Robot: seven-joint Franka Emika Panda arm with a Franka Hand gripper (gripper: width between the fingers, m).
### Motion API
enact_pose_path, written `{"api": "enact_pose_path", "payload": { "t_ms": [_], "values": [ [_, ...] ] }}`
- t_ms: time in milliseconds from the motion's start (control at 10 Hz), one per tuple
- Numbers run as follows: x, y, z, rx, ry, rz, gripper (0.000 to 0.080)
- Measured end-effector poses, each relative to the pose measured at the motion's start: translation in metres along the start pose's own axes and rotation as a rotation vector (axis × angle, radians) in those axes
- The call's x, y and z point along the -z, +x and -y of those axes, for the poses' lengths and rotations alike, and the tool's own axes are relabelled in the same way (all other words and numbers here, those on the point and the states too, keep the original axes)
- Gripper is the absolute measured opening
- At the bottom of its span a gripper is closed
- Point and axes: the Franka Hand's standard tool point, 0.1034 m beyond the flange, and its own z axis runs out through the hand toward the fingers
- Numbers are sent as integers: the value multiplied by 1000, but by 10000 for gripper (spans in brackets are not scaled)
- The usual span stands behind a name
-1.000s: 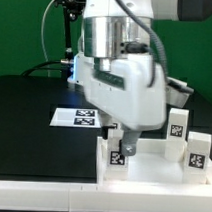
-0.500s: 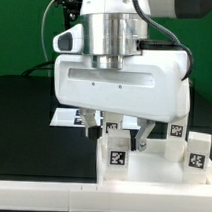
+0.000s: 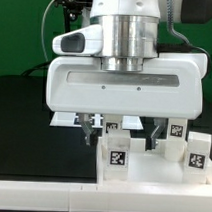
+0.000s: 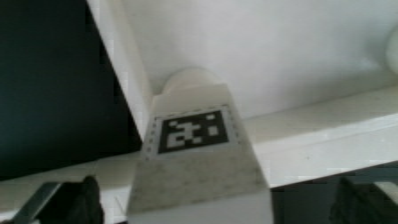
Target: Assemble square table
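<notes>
End effector (image 3: 119,145) straddles a leg (image 3: 118,153), jaws wide (nothing gripped yet); closing off-centre could tip it

Bright, even light on white parts; wrist view soft and blurred close up.

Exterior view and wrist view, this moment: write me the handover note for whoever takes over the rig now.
Gripper: fingers spread either side of a tagged table leg; contact not visible, so no confirmed grasp.
Parts: that leg stands upright at the front; two more legs stand at the exterior view's right. Marker board lies behind on the black table.
Done: no leg visibly fitted.
Left: grasp the leg, fit all legs to the tabletop.
</notes>
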Motion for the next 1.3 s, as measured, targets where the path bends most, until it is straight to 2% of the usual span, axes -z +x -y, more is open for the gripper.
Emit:
{"api": "enact_pose_path", "payload": {
  "t_ms": [100, 300, 400, 600, 700, 800, 1300],
  "values": [
    [0, 0, 0, -73, 0, 0, 530],
    [-1, -1, -4, -236, -5, 2, 289],
    [-1, -1, -5, -313, -6, 2, 289],
    [-1, -2, -6, -667, -17, 2, 288],
    [-1, -4, -5, -870, -8, 16, 288],
    [-1, -5, -5, -1070, 12, 39, 288],
    [-1, -5, -5, -1396, 14, 54, 288]
  ]
}}
